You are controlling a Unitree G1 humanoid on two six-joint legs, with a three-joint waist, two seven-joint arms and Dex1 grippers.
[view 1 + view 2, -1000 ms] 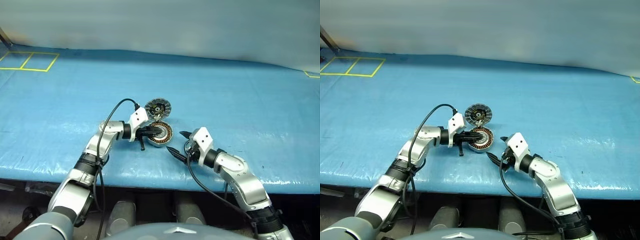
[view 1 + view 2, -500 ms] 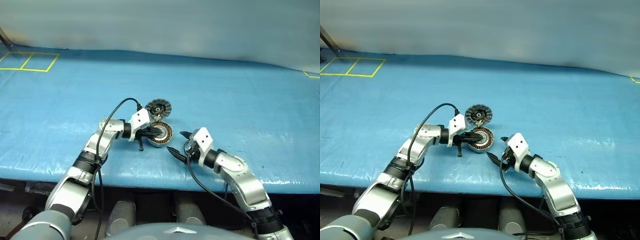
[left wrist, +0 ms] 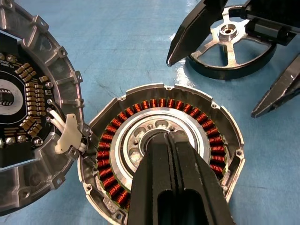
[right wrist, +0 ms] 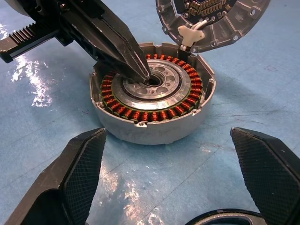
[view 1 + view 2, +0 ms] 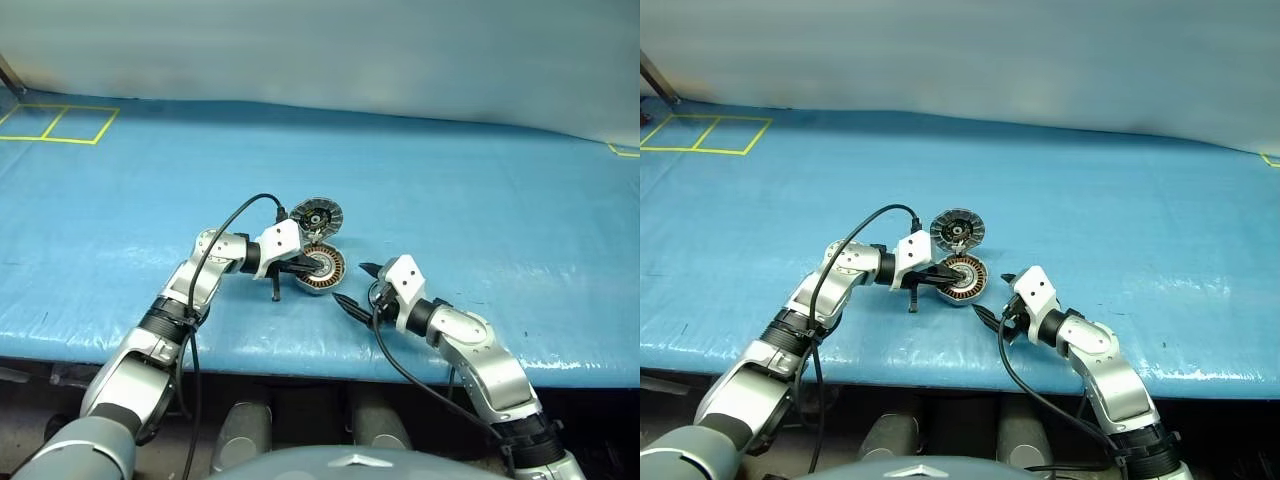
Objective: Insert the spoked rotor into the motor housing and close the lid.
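left gripper point(image 3: 169, 140): fingers pressed together, nothing between them; tips sit in the centre bore of the motor housing point(image 4: 154, 96), pinning it down rather than gripping it.
change, left: over the last second the elbow has swung outward and the wrist has rolled; the tips have not left the housing centre. Reads as re-posing, not a new step.
right gripper point(image 4: 168, 178): jaws spread wide, empty, aimed at the housing from the near side; pose unchanged from a second ago.
spoked rotor point(image 3: 229, 44): flat on the blue table cover point(image 5: 480, 190), just beside the housing on its near-right side, between the right gripper's fingers but not clamped; a sliver of its black ring shows low in the right wrist view.
motor housing, state: open, copper windings and silver centre exposed, rotor not in. Sits near the middle of the cover, closer to the near edge than the far one.
lid point(image 4: 211, 18): swung back on its joint at the housing's far edge, board side up, a white clip with wires at the joint.
things: housing, lid and rotor all in the same spots as a second ago.
task meaning: insertion not started. My read: left is holding the housing still while right is set to close on the rotor. The left tips occupy the bore the rotor hub needs, so they must clear before seating.
risk: lid wiring at the joint could snag on closing.
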